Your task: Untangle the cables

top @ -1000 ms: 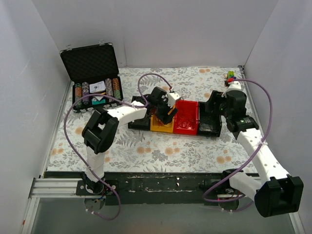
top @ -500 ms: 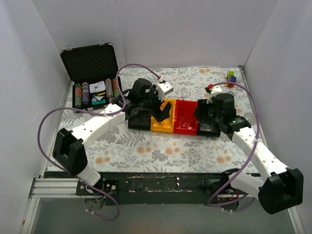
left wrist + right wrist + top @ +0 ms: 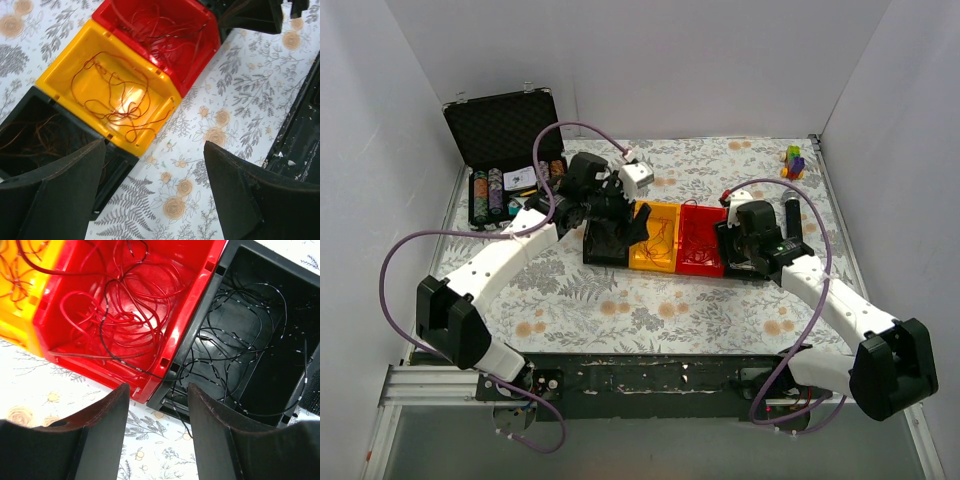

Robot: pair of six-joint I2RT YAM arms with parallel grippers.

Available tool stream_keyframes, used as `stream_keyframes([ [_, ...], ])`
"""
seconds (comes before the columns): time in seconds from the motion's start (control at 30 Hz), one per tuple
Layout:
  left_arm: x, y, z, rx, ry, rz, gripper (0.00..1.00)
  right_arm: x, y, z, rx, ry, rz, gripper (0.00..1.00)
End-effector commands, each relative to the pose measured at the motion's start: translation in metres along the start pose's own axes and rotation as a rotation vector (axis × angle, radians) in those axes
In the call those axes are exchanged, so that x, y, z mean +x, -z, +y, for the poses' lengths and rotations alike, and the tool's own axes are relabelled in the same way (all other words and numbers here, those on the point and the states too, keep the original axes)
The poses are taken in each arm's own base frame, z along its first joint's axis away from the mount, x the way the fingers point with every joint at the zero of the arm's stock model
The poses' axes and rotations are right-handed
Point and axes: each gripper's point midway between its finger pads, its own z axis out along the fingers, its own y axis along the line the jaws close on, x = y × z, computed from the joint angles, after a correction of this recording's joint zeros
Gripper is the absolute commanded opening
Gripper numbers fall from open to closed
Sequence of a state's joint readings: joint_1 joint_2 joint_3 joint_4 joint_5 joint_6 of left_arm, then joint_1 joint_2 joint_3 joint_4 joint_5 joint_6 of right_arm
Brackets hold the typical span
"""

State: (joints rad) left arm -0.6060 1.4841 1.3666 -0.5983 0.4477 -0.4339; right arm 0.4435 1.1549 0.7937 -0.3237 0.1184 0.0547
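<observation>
Four bins [image 3: 676,240] in a row (black, yellow, red, black), thin cables [image 3: 117,100] loose in all four. Two grippers, jaws apart, both empty: left gripper [image 3: 154,146] by the yellow bin [image 3: 62,52], right gripper [image 3: 159,390] at the red bin [image 3: 192,310] edge.

Free surface [image 3: 670,310] runs along the near side of the bin row, between the two arms. The yellow bin [image 3: 655,240] and red bin [image 3: 700,240] are clear from above. The left hand [image 3: 155,200] hangs over the left black bin [image 3: 30,125], and the right hand [image 3: 157,435] covers the right black bin [image 3: 260,340]. An open case [image 3: 505,150] blocks the far left corner, a toy [image 3: 792,160] sits far right, and walls [image 3: 360,200] close three sides.
</observation>
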Motion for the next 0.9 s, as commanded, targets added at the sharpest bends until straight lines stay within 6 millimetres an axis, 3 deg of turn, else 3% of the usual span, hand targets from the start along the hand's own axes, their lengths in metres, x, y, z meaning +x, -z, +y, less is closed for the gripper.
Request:
stream_keyframes([
  [0.0,0.001,0.014,0.017,-0.019,0.061,0.0,0.79,-0.011,-0.008,-0.009,0.068,0.053,-0.027,0.56],
  [0.3,0.009,0.017,0.023,-0.046,0.07,-0.013,0.79,-0.012,-0.012,-0.01,0.138,0.126,-0.045,0.48],
  [0.87,0.02,0.019,0.023,-0.057,0.094,-0.005,0.79,-0.015,-0.027,-0.008,0.177,0.154,-0.071,0.45],
])
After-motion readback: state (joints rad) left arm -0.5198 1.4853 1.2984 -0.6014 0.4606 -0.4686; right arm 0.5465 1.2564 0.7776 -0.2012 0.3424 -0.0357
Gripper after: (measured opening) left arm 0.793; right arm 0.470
